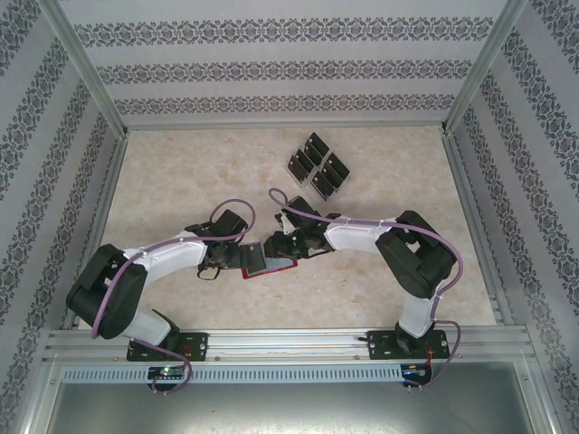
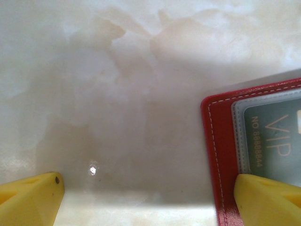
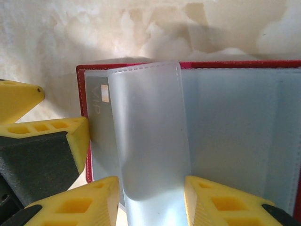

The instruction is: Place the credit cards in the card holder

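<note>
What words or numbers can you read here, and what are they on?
"VIP": on the sleeved card tucked in the red card holder.
"NO 8888844": same card, beside it; digits slightly blurred.
Black credit cards at the back: markings too small to read.

Top view: the arms cover the red wallet (image 1: 282,266), so we see only a strip of it. The black cards (image 1: 318,168) behind are too small to read.
Left wrist view: the wallet runs off the right edge, and the number on the sleeved card (image 2: 275,141) is blurred.
Right wrist view: a cloudy plastic flap (image 3: 150,136) hides most of that card. We cannot tell whether the right gripper (image 3: 151,183) pinches it.
</note>
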